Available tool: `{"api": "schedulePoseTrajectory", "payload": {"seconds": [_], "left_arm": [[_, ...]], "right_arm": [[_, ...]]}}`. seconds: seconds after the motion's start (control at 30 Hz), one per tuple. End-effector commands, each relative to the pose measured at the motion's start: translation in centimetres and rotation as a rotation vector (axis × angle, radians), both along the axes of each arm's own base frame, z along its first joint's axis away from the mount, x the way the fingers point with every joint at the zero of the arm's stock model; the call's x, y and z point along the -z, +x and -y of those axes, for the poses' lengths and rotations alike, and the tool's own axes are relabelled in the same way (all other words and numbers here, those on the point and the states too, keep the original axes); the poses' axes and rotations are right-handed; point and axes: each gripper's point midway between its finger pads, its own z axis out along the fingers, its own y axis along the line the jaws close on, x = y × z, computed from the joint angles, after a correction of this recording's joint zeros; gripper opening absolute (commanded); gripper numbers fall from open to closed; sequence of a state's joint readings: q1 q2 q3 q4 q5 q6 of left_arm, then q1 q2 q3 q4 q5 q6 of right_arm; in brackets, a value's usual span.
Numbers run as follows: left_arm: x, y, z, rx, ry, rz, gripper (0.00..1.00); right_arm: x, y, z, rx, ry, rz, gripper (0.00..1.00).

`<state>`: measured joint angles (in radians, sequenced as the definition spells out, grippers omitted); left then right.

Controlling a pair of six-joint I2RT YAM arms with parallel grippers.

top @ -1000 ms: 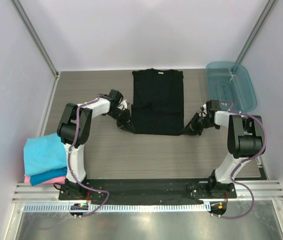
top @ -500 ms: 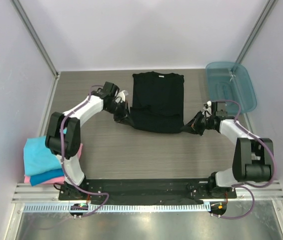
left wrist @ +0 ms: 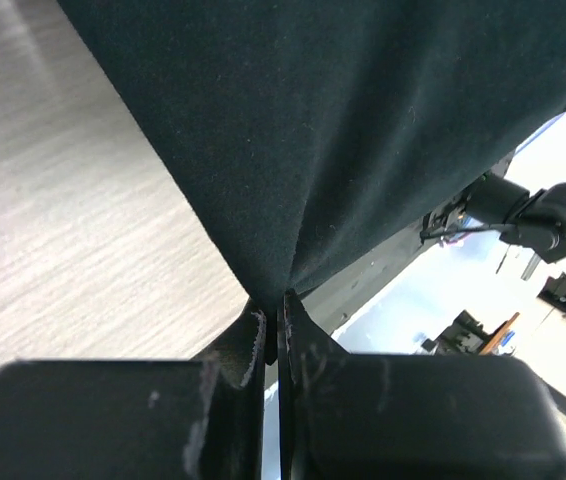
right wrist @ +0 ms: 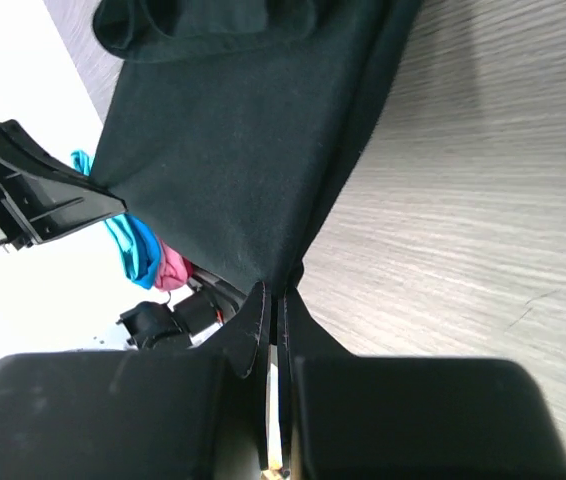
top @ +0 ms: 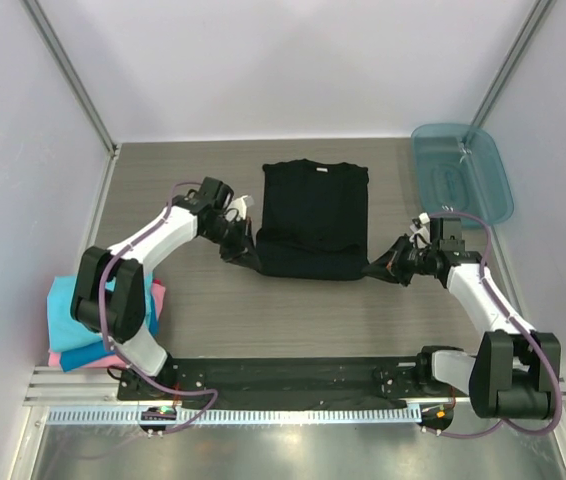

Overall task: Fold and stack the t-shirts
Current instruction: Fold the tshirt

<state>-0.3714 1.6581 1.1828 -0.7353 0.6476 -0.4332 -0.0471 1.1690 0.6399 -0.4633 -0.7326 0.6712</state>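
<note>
Black t-shirt [top: 313,205]: mid-table, toward far side, collar at far end; near hem raised off table [top: 293,310], drawn taut between both grippers.
Left gripper [top: 247,256]: jaws closed, pinching near-left hem corner of black t-shirt.
Right gripper [top: 381,268]: jaws closed, pinching near-right hem corner of same shirt.
Folded t-shirts [top: 83,305]: stack at near-left table edge; turquoise on top, blue and pink beneath; well apart from black t-shirt.
Teal plastic tray [top: 461,175]: far-right corner, apart from cloth.
</note>
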Motion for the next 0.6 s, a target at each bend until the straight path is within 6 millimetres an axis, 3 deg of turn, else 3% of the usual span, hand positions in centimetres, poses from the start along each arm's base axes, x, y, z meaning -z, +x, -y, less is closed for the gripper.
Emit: {"api": "schedulePoseTrajectory", "payload": {"seconds": [0.0, 0.2, 0.43, 0.57], "left_arm": [[-2.4, -0.6, -0.4, 0.025, -0.014, 0.079, 0.0], [-4.6, 0.4, -0.7, 0.035, 0.001, 0.176, 0.0], [-7.0, 2.1, -0.4, 0.039, -0.005, 0.257, 0.0], [-8.1, 3.5, 0.1, 0.036, -0.028, 0.281, 0.0]], "right_arm": [[-2.0, -0.7, -0.3, -0.034, 0.008, 0.051, 0.01], [-3.9, -0.4, -0.1, -0.044, -0.01, 0.111, 0.01], [-7.2, 1.6, 0.1, -0.049, -0.026, 0.209, 0.01], [-7.9, 2.8, 0.2, -0.057, -0.04, 0.231, 0.01]]}}
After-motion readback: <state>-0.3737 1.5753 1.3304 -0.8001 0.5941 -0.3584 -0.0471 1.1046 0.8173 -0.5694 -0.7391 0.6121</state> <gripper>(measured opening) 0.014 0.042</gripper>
